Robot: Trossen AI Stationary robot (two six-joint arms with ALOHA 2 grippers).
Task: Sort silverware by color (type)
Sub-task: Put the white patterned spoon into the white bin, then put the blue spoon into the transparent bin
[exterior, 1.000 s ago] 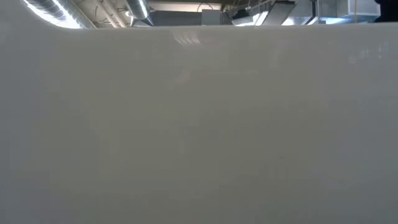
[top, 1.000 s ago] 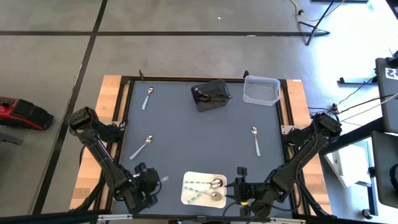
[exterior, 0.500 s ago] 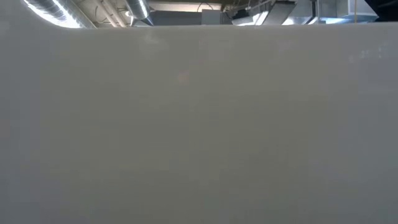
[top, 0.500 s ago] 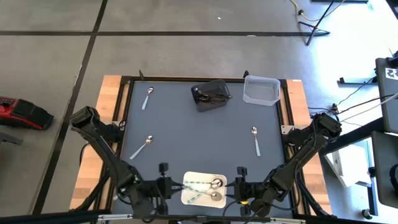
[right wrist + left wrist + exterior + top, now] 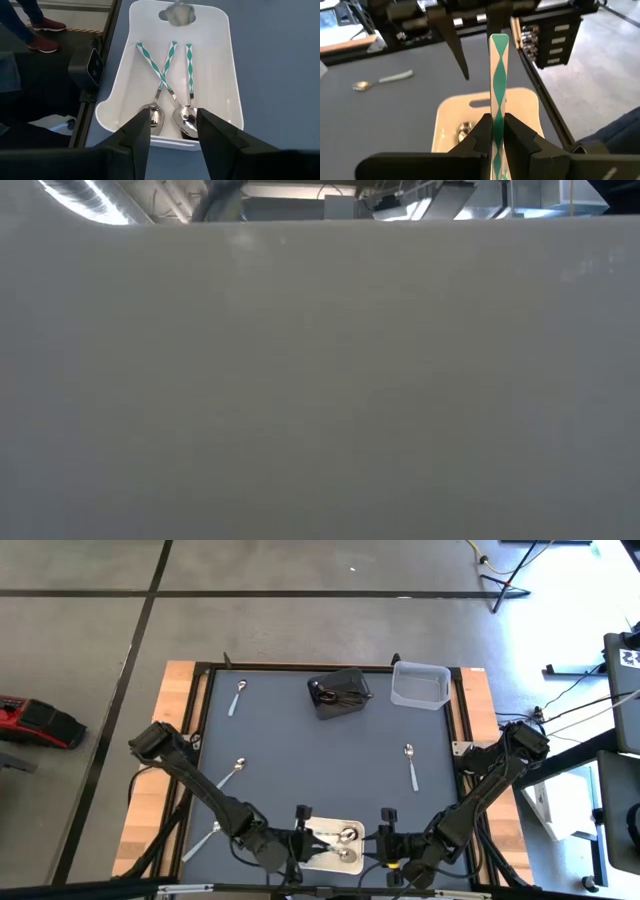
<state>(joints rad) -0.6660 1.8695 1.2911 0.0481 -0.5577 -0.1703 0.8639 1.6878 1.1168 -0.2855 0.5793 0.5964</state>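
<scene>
Clenched on a green-and-white patterned spoon handle (image 5: 498, 90), the left gripper (image 5: 494, 131) hangs over the near edge of the table (image 5: 330, 755), right at the white tray (image 5: 352, 854). Its jaws pinch the slim handle from both sides, and the handle sticks straight out ahead of them, above the tray.

Jaws of the right gripper (image 5: 170, 131) stand apart with nothing between them, just beside the tray's other end. The right wrist view looks down into the tray (image 5: 220, 75), where 3 spoons with green-and-white handles (image 5: 167, 92) lie; 2 of them cross each other, the third lies beside them, and all 3 bowls point toward the right gripper.

Out on the dark table top, 3 more spoons lie loose and well apart: 1 near the far left corner (image 5: 238, 696), 1 at mid-left (image 5: 228, 777), and 1 at mid-right (image 5: 411, 766). A fourth utensil (image 5: 203, 839) lies by the left arm near the table's left edge.

At the far side stands a dark bin (image 5: 340, 693), with a clear container (image 5: 420, 685) just to its right.

A pale surface fills almost the whole low view, so nothing of the table shows there.
</scene>
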